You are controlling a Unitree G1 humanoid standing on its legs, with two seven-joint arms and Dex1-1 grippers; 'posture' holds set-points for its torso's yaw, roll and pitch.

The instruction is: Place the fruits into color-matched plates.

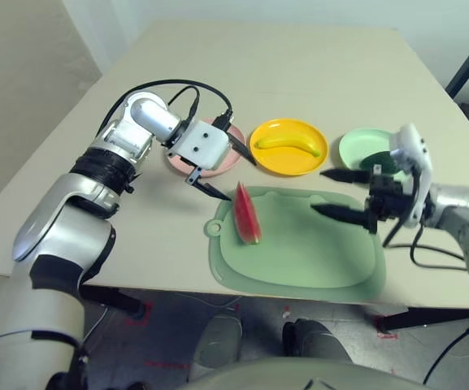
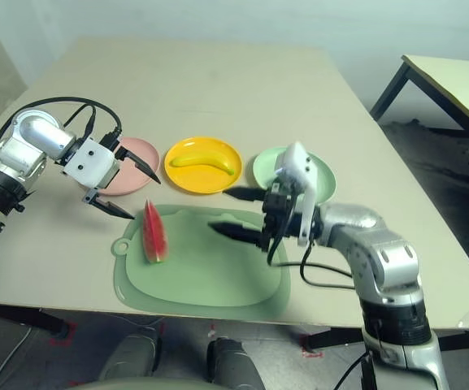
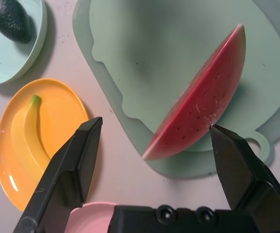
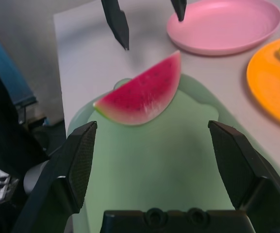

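Note:
The red watermelon wedge [image 1: 247,215] stands on its green rind at the left end of the pale green cutting mat [image 1: 299,252]. Just beside and above its far tip hovers my left gripper [image 1: 241,179], open and holding nothing, with the pink plate [image 1: 224,162] behind it. The banana [image 1: 289,143] lies in the yellow-orange plate [image 1: 268,159]. In the mint green plate [image 1: 356,146] rests the dark avocado [image 3: 11,19]. My right gripper [image 1: 317,191] is open and empty over the mat's right part, pointing toward the wedge.
The three plates stand in a row behind the mat, which reaches almost to the table's near edge [image 1: 177,288]. Bare tabletop extends far behind the plates. A second table [image 2: 453,81] stands off to the right.

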